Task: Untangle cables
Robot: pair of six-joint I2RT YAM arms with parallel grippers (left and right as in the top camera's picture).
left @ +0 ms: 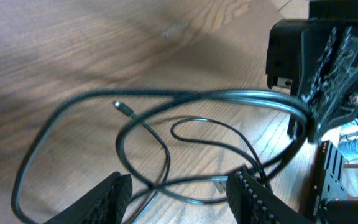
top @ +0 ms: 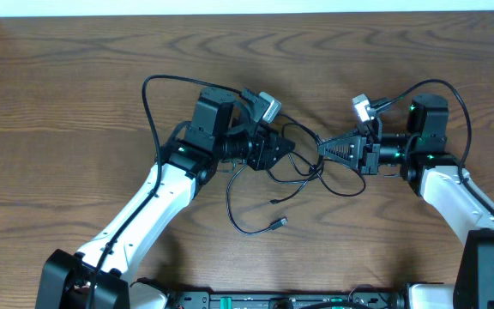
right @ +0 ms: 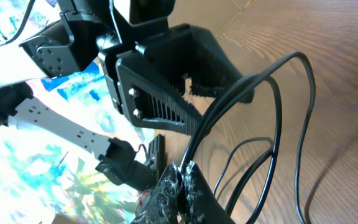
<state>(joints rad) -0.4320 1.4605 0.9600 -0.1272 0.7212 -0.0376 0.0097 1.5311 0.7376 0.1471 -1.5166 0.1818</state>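
Note:
A thin black cable (top: 231,202) hangs in loose loops over the wooden table between my two grippers, its small plug ends (top: 281,222) toward the front. My right gripper (top: 322,148) is shut on strands of it; in the right wrist view the cable (right: 311,99) rises out of the closed tips (right: 182,173). Facing it from the left, my left gripper (top: 289,148) is open. In the left wrist view its fingers (left: 107,198) straddle cable loops (left: 104,94) hanging from my right gripper, touching none that I can see. One plug (left: 122,107) shows through a loop.
Thicker black arm wires (top: 148,94) arc over the table behind the left arm and the right arm (top: 453,90). The grippers' tips stand only a short gap apart. The table's far edge (top: 247,12) runs along the top.

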